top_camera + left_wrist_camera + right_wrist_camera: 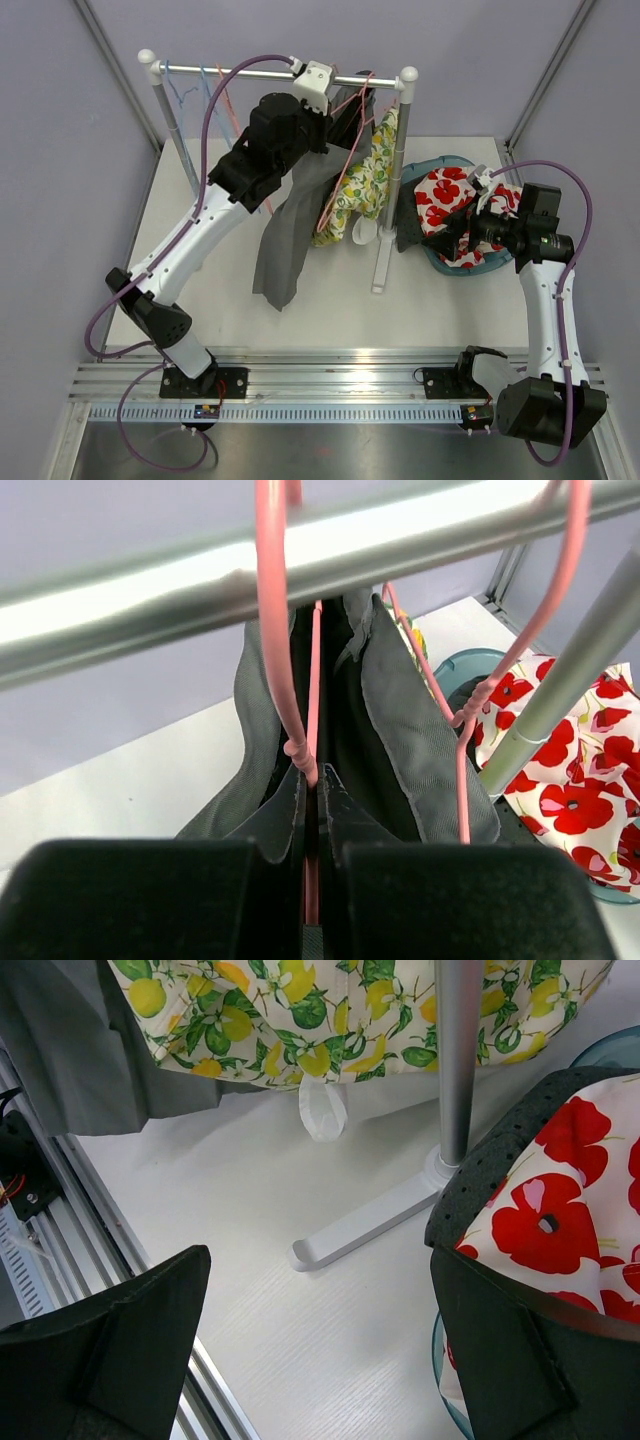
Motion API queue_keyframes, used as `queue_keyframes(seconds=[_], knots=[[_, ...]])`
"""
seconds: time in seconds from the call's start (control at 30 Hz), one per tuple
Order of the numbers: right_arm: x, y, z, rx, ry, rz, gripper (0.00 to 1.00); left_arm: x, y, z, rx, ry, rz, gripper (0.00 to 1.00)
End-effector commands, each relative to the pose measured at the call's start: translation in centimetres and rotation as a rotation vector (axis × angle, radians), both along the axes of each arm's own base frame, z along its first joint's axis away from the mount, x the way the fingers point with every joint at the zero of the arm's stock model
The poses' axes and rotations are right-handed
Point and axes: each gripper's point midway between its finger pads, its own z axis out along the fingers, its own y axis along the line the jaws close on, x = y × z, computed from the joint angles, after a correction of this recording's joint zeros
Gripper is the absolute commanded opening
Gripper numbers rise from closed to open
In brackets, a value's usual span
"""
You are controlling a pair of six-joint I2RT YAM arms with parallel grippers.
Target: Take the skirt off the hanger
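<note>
now, skirt (285, 235): hanging grey on the pink hanger (275, 650) from the rail (250, 73)
left end effector (320, 805): clenching on the hanger wire at the waistband
right end effector (320, 1260): idling, released
risk: pulling could be dragging the hanger off the rail too

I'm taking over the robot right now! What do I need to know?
Grippers: the left end effector is shut on the pink hanger, just under the rail. The right end effector is open and empty, beside the poppy cloth.
Things: the grey skirt hangs on that hanger, off the rail.
Done: hanger gripped.
Left: get the skirt off the hanger.
</note>
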Motion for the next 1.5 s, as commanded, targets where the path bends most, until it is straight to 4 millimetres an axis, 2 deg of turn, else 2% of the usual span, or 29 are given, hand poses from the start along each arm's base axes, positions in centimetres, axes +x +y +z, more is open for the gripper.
queue_keyframes(seconds=[0.0,0.23,0.27,0.3,0.4,0.47,0.5,0.53,0.57,0.6,0.63,0.67,0.7,0.73,0.77,0.83,0.87,0.93,0.97,1.0,1.03,1.07,1.1,1.17,1.2,1.23,1.3,1.37,1.47], knots=[[0.3,-0.2,0.6,-0.003,-0.040,-0.004,1.00,-2.3,2.8,9.6,-0.135,-0.237,0.027,0.00],[0.4,-0.4,0.5,-0.004,-0.036,-0.009,0.99,-2.6,3.9,9.0,-0.119,-0.230,0.041,0.00],[0.4,-0.4,0.5,-0.006,-0.038,-0.010,1.00,-3.2,4.3,9.3,-0.122,-0.236,0.043,0.00],[0.4,-0.4,0.4,-0.006,-0.038,-0.008,1.00,-3.1,4.4,8.3,-0.108,-0.220,0.043,0.00],[0.4,-0.4,0.3,-0.006,-0.035,-0.005,0.99,-4.4,5.5,8.2,-0.111,-0.224,0.044,0.00],[0.2,-0.3,0.2,-0.004,-0.034,0.008,0.99,-4.8,5.7,6.4,-0.091,-0.191,0.038,0.00],[0.2,-0.2,0.2,-0.002,-0.033,0.014,0.99,-6.0,6.5,6.9,-0.104,-0.201,0.031,0.00],[0.0,-0.1,0.1,0.004,-0.026,0.023,0.99,-6.5,6.7,6.5,-0.101,-0.196,0.027,0.00],[0.0,0.0,0.0,0.005,-0.027,0.032,0.99,-6.8,6.9,4.7,-0.083,-0.167,0.022,0.00],[-0.1,0.0,-0.1,0.008,-0.020,0.039,1.00,-7.9,7.7,5.2,-0.096,-0.180,0.016,0.00],[-0.2,0.2,0.0,0.017,-0.020,0.052,0.99,-8.4,8.0,4.6,-0.092,-0.172,0.012,0.00],[-0.2,0.3,0.0,0.019,-0.021,0.060,0.99,-8.8,8.2,3.0,-0.068,-0.144,0.006,0.00],[-0.4,0.4,-0.1,0.027,-0.006,0.069,0.99,-9.4,8.3,2.4,-0.061,-0.134,-0.008,0.00],[-0.6,0.6,0.0,0.041,-0.007,0.088,0.99,-10.5,9.2,2.8,-0.072,-0.145,-0.009,0.00],[-0.6,0.7,0.3,0.039,-0.016,0.098,0.99,-10.8,9.5,0.9,-0.045,-0.109,-0.013,0.00],[-0.8,0.9,0.5,0.056,0.009,0.111,0.99,-12.0,10.1,-0.1,-0.031,-0.099,-0.027,0.00],[-0.7,0.9,1.2,0.048,-0.008,0.119,0.99,-13.2,10.5,-1.4,-0.002,-0.096,-0.058,0.00],[-1.1,1.2,1.4,0.054,0.026,0.135,0.99,-14.3,10.9,-2.9,0.035,-0.096,-0.098,0.00],[-1.0,1.3,2.5,0.040,-0.002,0.149,0.99,-15.6,11.5,-2.9,0.060,-0.127,-0.127,0.00],[-1.3,2.0,2.9,0.038,0.001,0.175,0.99,-16.4,11.0,-4.9,0.093,-0.109,-0.186,0.00],[-1.5,2.3,3.0,0.032,0.022,0.182,0.98,-17.1,11.1,-5.3,0.102,-0.115,-0.214,0.00],[-1.6,2.8,4.2,0.024,0.006,0.191,0.98,-18.2,11.7,-5.3,0.120,-0.147,-0.236,0.00],[-2.0,3.9,4.4,0.005,0.003,0.225,0.98,-19.4,11.1,-6.5,0.143,-0.148,-0.316,0.00],[-2.3,5.3,5.7,-0.007,0.001,0.239,0.98,-20.6,11.3,-7.2,0.183,-0.179,-0.373,0.00],[-2.5,6.3,6.2,-0.018,-0.014,0.256,0.98,-21.9,11.3,-7.0,0.181,-0.209,-0.417,0.00],[-3.0,7.5,6.4,-0.034,-0.017,0.289,0.98,-22.3,11.4,-7.5,0.199,-0.216,-0.440,0.00],[-3.0,8.5,7.8,-0.032,-0.023,0.291,0.98,-23.5,11.5,-7.9,0.233,-0.241,-0.492,0.00],[-3.8,10.1,9.2,-0.022,-0.024,0.330,0.97,-24.2,11.6,-8.5,0.268,-0.243,-0.532,0.00],[-4.3,11.6,9.6,-0.045,-0.024,0.367,0.97,-24.3,11.6,-8.9,0.277,-0.235,-0.540,0.00]])
